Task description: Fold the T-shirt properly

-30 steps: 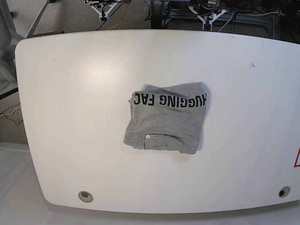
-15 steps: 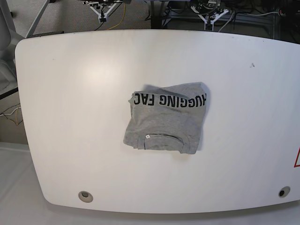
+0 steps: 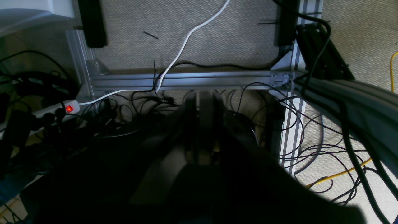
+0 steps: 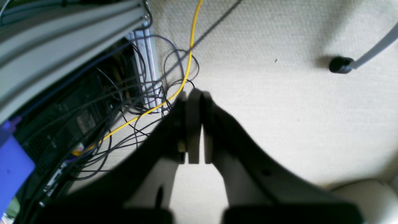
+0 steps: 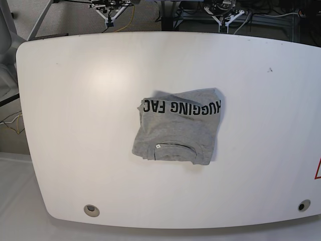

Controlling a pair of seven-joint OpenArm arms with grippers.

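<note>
While the T-shirt point(image 5: 177, 128) lies folded, end effectors elsewhere (off-table).

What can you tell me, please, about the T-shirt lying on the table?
The T-shirt is heather-grey, looks like soft cotton, and lies folded into a compact, roughly square bundle near the middle of the white table. Black block capitals run along its far edge, upside down in the base view. Its ribbed crew collar with a small white tag faces the near edge. Only the table touches it; neither end effector is near.
</note>
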